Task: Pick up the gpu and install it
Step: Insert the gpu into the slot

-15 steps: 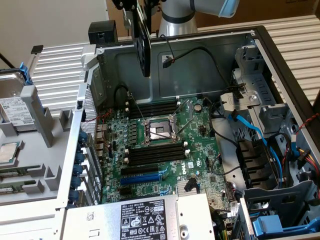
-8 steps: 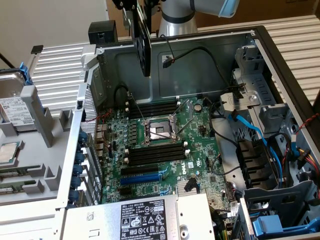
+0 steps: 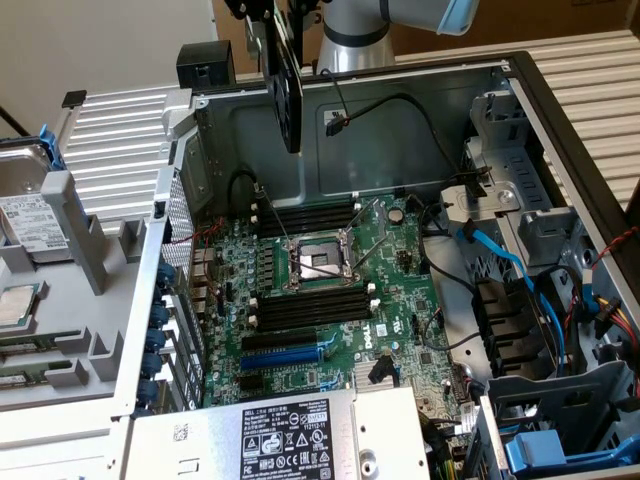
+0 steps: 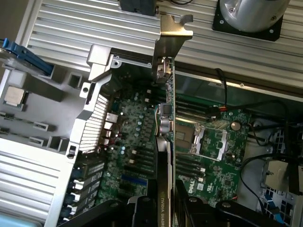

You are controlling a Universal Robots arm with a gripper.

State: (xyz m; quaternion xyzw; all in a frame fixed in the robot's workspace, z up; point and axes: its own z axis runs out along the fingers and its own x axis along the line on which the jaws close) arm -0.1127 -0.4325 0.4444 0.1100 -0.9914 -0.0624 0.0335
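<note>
My gripper [image 3: 281,12] hangs above the back wall of the open computer case [image 3: 520,110] and is shut on the gpu [image 3: 285,88]. The card hangs edge-down in the air, its black cooler face showing in the exterior view. In the wrist view the gpu [image 4: 166,142] is seen edge-on between my fingers [image 4: 142,208], its silver bracket [image 4: 173,33] at the far end and the gripper [image 4: 163,204] clamped on the near end. Far below lies the green motherboard [image 3: 400,300] with a blue expansion slot [image 3: 283,356] and a black one beside it; the card touches neither.
A CPU socket [image 3: 318,264] and black memory slots [image 3: 305,303] sit mid-board. A grey power supply [image 3: 290,435] lies at the case front. Drive cages with blue cables [image 3: 520,280] fill the exterior view's right. A hard drive [image 3: 28,205] rests outside on the left.
</note>
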